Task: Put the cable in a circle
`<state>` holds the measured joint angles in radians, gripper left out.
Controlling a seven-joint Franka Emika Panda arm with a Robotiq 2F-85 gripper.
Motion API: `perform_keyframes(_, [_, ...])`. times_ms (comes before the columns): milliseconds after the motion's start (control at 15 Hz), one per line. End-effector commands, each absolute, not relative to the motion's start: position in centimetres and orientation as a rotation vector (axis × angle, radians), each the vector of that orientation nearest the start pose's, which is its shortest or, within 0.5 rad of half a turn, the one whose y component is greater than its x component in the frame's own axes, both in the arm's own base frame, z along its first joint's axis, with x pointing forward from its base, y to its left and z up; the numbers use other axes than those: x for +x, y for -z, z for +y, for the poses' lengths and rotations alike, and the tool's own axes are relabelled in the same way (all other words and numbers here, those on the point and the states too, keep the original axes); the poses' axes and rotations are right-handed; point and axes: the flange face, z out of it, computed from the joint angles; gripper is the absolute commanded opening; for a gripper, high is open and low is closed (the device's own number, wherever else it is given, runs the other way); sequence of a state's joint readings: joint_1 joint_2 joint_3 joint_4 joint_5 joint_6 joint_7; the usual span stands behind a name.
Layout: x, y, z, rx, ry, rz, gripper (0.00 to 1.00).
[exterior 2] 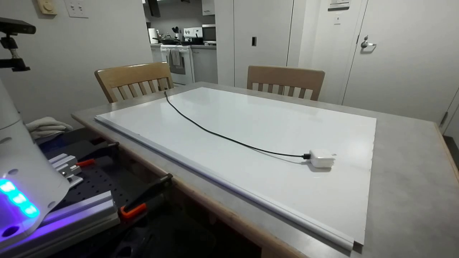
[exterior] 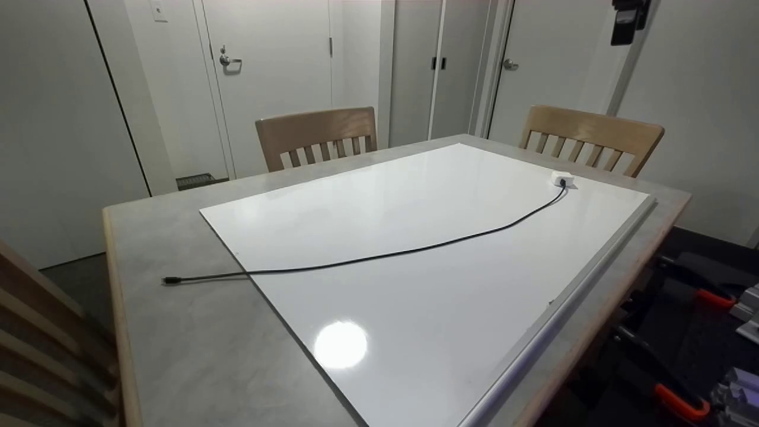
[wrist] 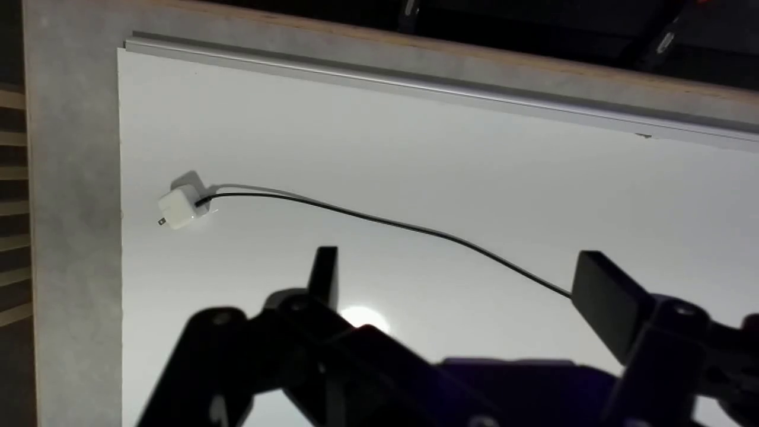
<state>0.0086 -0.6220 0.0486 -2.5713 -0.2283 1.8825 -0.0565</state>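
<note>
While cable [wrist: 385, 221] curves, fingers [wrist: 611, 302] gape wide.

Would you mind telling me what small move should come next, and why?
I would probably bring the open claw over the free end of the cable, on the grey tabletop beyond the white board. The cable runs in a long, gently bending line, its other end plugged into the white adapter, so the free end seems easier to swing round.

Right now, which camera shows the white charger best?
The wrist view: it looks down on the white charger, a metal prong showing clearly. Both exterior views show it from lower down, cable plugged in, the prong indistinct.
</note>
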Motion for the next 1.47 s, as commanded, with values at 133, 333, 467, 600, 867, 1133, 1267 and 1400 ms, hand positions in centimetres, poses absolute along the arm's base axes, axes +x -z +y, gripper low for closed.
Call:
perform_keyframes(133, [35.7, -46.3, 0.1, -3.369, -0.125, -0.317, 1.0])
perform_keyframes(333, [36.1, -46.1, -0.5, -3.373, -0.139, -0.335, 1.0])
perform_keyframes(467, [36.5, -45.4, -0.9, -3.382, -0.141, -0.369, 1.0])
perform_keyframes(600, [37.0, -44.8, -1.9, -3.397, -0.14, -0.397, 1.0])
perform_keyframes(867, [38.6, -44.2, -3.6, -3.426, -0.121, -0.48, 1.0])
perform_keyframes(1133, [37.8, -44.2, -3.0, -3.42, -0.127, -0.441, 1.0])
perform_keyframes(1267, [37.9, -44.3, -3.0, -3.42, -0.126, -0.444, 1.0])
perform_keyframes(1400, [37.9, -44.3, -3.0, -3.42, -0.125, -0.445, 1.0])
